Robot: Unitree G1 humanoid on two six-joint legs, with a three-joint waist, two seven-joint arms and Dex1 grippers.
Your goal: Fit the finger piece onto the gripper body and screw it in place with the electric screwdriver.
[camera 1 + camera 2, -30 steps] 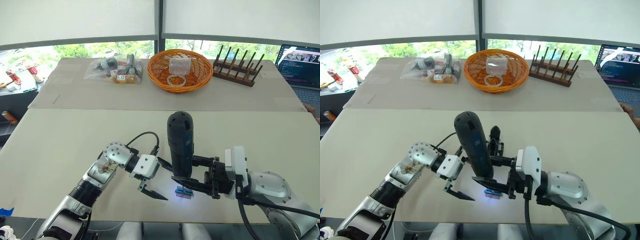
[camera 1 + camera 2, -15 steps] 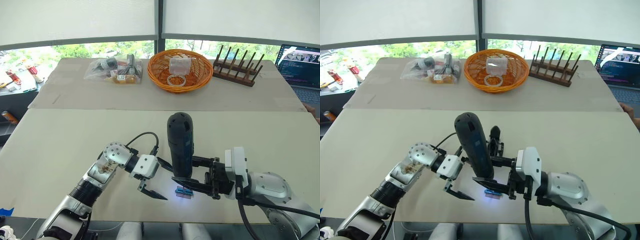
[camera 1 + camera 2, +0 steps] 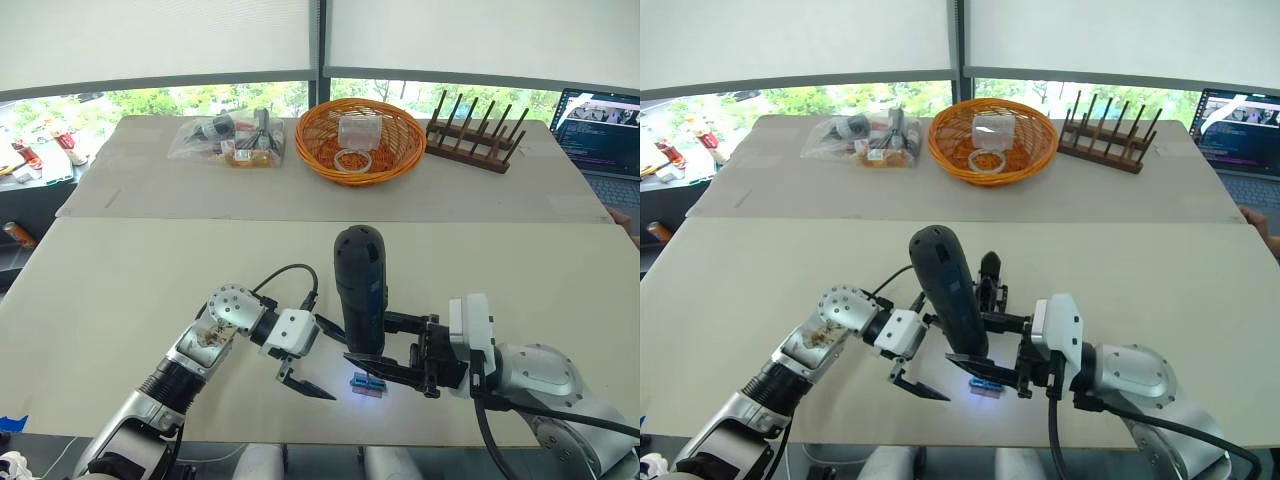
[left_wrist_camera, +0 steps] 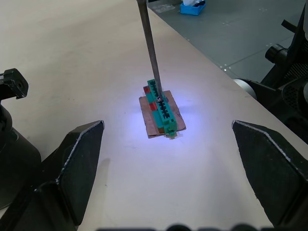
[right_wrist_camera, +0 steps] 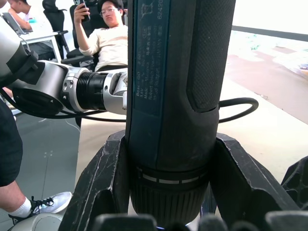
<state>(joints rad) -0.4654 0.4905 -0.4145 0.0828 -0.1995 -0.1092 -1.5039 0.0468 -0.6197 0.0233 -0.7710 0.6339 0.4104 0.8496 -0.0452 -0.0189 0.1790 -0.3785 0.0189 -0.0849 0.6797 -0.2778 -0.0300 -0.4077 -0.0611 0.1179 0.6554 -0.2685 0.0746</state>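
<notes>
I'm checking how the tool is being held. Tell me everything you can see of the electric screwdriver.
The thick dark blue-black electric screwdriver is a cylindrical pen-style tool with a rounded top, a textured black grip panel and pale lettering on its blue side. It stands nearly upright, clamped near its lower end by the right gripper. Its thin metal bit points down onto a small green terminal block, lit by white light, near the table's front edge.

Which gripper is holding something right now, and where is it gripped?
The right gripper holds the electric screwdriver upright by its lower barrel; the left gripper is open, holding nothing.
</notes>
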